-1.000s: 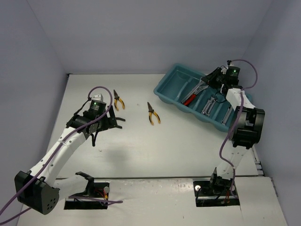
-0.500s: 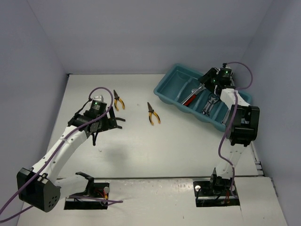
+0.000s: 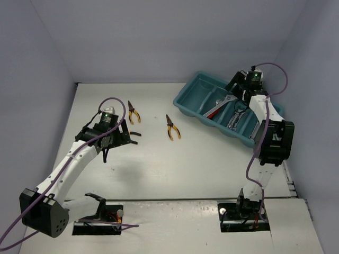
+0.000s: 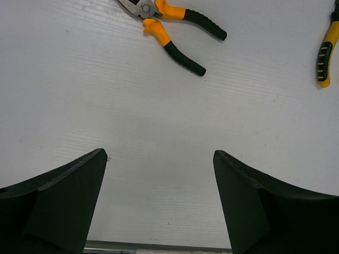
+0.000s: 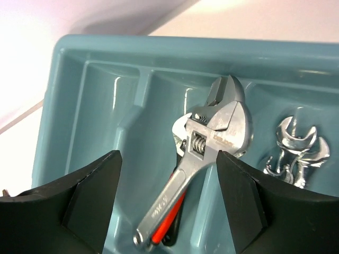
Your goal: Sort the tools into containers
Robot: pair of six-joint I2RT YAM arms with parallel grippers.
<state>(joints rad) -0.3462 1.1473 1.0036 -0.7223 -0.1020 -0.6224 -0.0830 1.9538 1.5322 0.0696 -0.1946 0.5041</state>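
The containers are the long compartments of a teal tray (image 3: 183,100) at the far right, also filling the right wrist view (image 5: 79,79). My right gripper (image 3: 236,90) (image 5: 168,159) hangs open above it. Below its spread fingers a silver adjustable wrench (image 5: 212,143) (image 3: 220,105) lies loose on top of a red-handled wrench (image 5: 172,227). Silver wrenches (image 5: 296,143) lie in the compartment to the right. My left gripper (image 3: 132,137) (image 4: 160,159) is open over bare table, short of orange-handled pliers (image 4: 169,26) (image 3: 133,114). A second pair of pliers (image 3: 172,127) (image 4: 327,53) lies mid-table.
White table (image 3: 159,159) with pale walls on three sides. The tray sits slanted against the right wall. The arm bases and their cables are at the near edge.
My right gripper has opened and let the silver adjustable wrench drop into the tray, and still hangs just above it. The left arm has barely moved.
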